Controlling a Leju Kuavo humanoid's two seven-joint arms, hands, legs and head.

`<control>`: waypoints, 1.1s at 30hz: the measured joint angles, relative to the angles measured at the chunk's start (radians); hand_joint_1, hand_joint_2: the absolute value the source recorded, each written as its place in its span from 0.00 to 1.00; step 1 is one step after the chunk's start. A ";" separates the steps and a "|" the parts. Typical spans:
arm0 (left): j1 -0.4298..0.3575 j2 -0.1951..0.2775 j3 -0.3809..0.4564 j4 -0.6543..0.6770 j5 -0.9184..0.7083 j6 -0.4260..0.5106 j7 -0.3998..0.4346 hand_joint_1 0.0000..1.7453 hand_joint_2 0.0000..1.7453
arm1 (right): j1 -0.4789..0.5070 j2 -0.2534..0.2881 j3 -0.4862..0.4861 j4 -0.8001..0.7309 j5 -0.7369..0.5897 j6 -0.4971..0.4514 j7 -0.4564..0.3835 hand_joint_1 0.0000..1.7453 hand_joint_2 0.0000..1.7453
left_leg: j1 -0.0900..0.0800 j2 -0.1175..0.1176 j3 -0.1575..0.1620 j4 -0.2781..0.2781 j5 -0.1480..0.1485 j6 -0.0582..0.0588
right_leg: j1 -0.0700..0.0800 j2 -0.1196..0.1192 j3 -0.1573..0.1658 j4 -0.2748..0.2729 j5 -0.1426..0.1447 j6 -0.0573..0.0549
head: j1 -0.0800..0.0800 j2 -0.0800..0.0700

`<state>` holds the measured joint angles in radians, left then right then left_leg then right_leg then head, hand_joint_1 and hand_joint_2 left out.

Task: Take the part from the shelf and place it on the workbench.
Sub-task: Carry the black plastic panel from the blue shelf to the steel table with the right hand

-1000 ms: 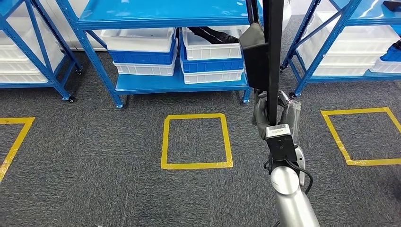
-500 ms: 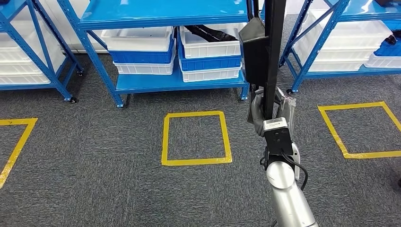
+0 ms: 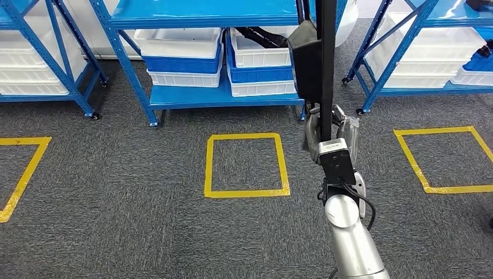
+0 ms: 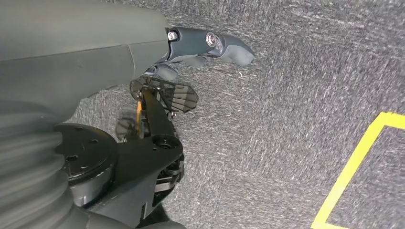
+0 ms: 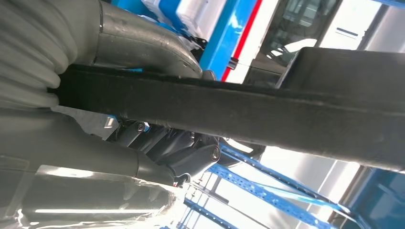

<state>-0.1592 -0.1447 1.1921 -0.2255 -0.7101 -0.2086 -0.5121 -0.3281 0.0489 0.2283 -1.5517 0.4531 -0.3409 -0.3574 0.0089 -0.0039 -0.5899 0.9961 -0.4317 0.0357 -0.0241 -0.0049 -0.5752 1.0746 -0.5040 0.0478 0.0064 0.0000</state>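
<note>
The part [image 3: 325, 64] is a long black bar with a black block on its side, standing upright in the head view. My right hand [image 3: 331, 131] grips its lower end, raised in front of me over the grey carpet. In the right wrist view the bar [image 5: 267, 119] runs across the picture, with my right hand [image 5: 95, 143] wrapped around it, thumb and dark fingers on opposite sides. My left hand [image 4: 143, 52] hangs over the carpet holding nothing, its thumb stretched out.
A blue shelf [image 3: 221, 96] stands ahead with white and blue bins [image 3: 258, 58]; one bin holds more black parts [image 3: 261, 38]. Similar shelves flank it on both sides. Yellow taped squares [image 3: 246, 164] [image 3: 447, 157] mark the carpet.
The whole picture has shifted a little, so the camera has moved. My right hand with the part sits slightly higher and further left in the picture.
</note>
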 joint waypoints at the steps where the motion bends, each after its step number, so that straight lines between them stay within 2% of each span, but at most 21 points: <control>1: 0.000 0.000 0.000 0.000 0.002 0.000 0.000 0.00 1.00 | -0.009 0.002 0.000 0.003 0.002 0.000 0.001 1.00 1.00 | -0.002 0.000 -0.002 0.001 0.002 -0.004 | 0.003 0.001 0.027 -0.051 0.013 -0.005 | 0.000 0.000; 2: 0.000 0.000 0.000 0.000 0.003 0.001 0.000 0.00 1.00 | -0.016 0.004 0.000 0.006 0.004 0.000 0.002 1.00 1.00 | -0.005 0.000 -0.005 0.002 0.004 -0.009 | 0.005 0.001 0.039 -0.077 0.018 -0.011 | 0.000 0.000; 3: 0.000 0.000 0.000 0.000 0.004 0.001 0.000 0.00 1.00 | -0.021 0.005 0.000 0.008 0.006 0.000 0.003 1.00 1.00 | -0.006 0.001 -0.009 0.003 0.006 -0.007 | 0.007 0.002 0.040 -0.084 0.019 -0.016 | -0.001 0.000; 6: 0.002 0.000 0.000 -0.001 0.005 0.002 0.000 0.00 1.00 | -0.026 0.009 -0.001 0.016 0.011 -0.001 0.007 1.00 1.00 | -0.001 0.000 -0.015 0.003 0.012 0.003 | 0.008 0.003 0.036 -0.084 0.026 -0.024 | -0.001 0.000; 11: 0.003 0.000 0.000 -0.002 0.006 0.002 0.000 0.00 1.00 | -0.025 0.013 -0.001 0.025 0.015 -0.002 0.009 1.00 1.00 | 0.005 0.000 -0.016 -0.002 0.021 -0.006 | 0.016 0.003 0.032 -0.082 0.031 -0.033 | -0.001 0.000; 17: 0.007 0.000 0.000 -0.002 0.006 0.002 -0.005 0.00 1.00 | -0.020 0.012 -0.001 0.033 0.019 -0.004 0.004 1.00 1.00 | 0.008 0.000 -0.016 -0.004 0.024 -0.012 | 0.019 0.003 0.029 -0.079 0.031 -0.035 | -0.001 0.000; 21: 0.009 -0.001 0.000 -0.002 0.007 0.001 -0.006 0.00 1.00 | -0.013 0.009 -0.001 0.040 0.025 -0.010 -0.003 1.00 1.00 | 0.008 0.000 -0.018 -0.004 0.024 -0.021 | 0.021 0.003 0.027 -0.079 0.031 -0.035 | 0.000 0.000; 22: 0.009 -0.001 0.000 -0.002 0.007 0.001 -0.006 0.00 1.00 | -0.013 0.009 -0.001 0.041 0.026 -0.011 -0.004 1.00 1.00 | 0.007 0.000 -0.019 -0.004 0.023 -0.020 | 0.017 0.003 0.028 -0.083 0.034 -0.033 | 0.000 0.000; 24: 0.009 -0.001 0.000 -0.002 0.007 0.001 -0.006 0.00 1.00 | -0.013 0.009 -0.001 0.043 0.028 -0.016 -0.005 1.00 1.00 | 0.009 -0.001 -0.009 -0.025 0.033 -0.008 | 0.017 0.001 0.033 -0.093 0.038 -0.027 | -0.001 0.000; 26: 0.008 -0.003 0.000 -0.002 0.007 0.000 -0.008 0.00 1.00 | -0.015 0.008 -0.002 0.044 0.030 -0.020 -0.007 1.00 1.00 | 0.016 -0.001 0.007 -0.062 0.054 0.005 | 0.018 0.002 0.016 -0.057 0.014 -0.026 | 0.002 0.000; 28: 0.008 -0.004 0.000 -0.002 0.007 0.000 -0.008 0.00 1.00 | -0.013 0.005 -0.002 0.047 0.031 -0.023 -0.008 1.00 1.00 | 0.022 -0.003 0.010 -0.078 0.065 0.008 | 0.010 0.004 -0.039 0.060 -0.044 -0.028 | 0.006 0.000; 29: 0.007 -0.004 0.000 -0.002 0.007 0.000 -0.008 0.00 1.00 | -0.010 0.003 -0.003 0.050 0.031 -0.024 -0.008 1.00 1.00 | 0.024 -0.006 0.007 -0.077 0.067 0.005 | 0.004 0.004 -0.067 0.122 -0.068 -0.024 | 0.007 0.000; 30: 0.007 -0.004 0.000 -0.002 0.007 0.000 -0.007 0.00 1.00 | -0.006 0.001 -0.003 0.052 0.031 -0.024 -0.008 1.00 1.00 | 0.026 -0.010 0.003 -0.077 0.069 0.001 | -0.003 0.004 -0.084 0.160 -0.080 -0.016 | 0.007 0.000; 31: 0.007 -0.005 0.000 -0.002 0.007 0.000 -0.006 0.00 1.00 | -0.002 -0.001 -0.004 0.054 0.031 -0.025 -0.008 1.00 1.00 | 0.030 -0.016 -0.002 -0.075 0.071 -0.006 | -0.011 0.004 -0.082 0.158 -0.075 -0.003 | 0.007 0.000; 32: 0.007 -0.006 0.000 -0.002 0.007 0.000 -0.006 0.00 1.00 | 0.001 -0.003 -0.004 0.056 0.031 -0.025 -0.008 1.00 1.00 | 0.036 -0.022 -0.007 -0.070 0.072 -0.014 | -0.020 0.004 -0.060 0.120 -0.056 0.013 | 0.007 0.000; 33: 0.007 -0.006 0.000 -0.002 0.007 0.000 -0.006 0.00 1.00 | 0.003 -0.004 -0.005 0.057 0.031 -0.025 -0.008 1.00 1.00 | 0.043 -0.028 -0.014 -0.061 0.071 -0.025 | -0.031 0.008 -0.024 0.051 -0.031 0.032 | 0.008 0.000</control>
<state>-0.1522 -0.1509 1.1917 -0.2274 -0.7031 -0.2087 -0.5179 -0.3256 0.0444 0.2233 -1.4952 0.4837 -0.3658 -0.3658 0.0515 -0.0322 -0.6043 0.9351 -0.3602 0.0103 -0.0551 0.0032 -0.5994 1.1252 -0.5346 0.0795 0.0139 0.0000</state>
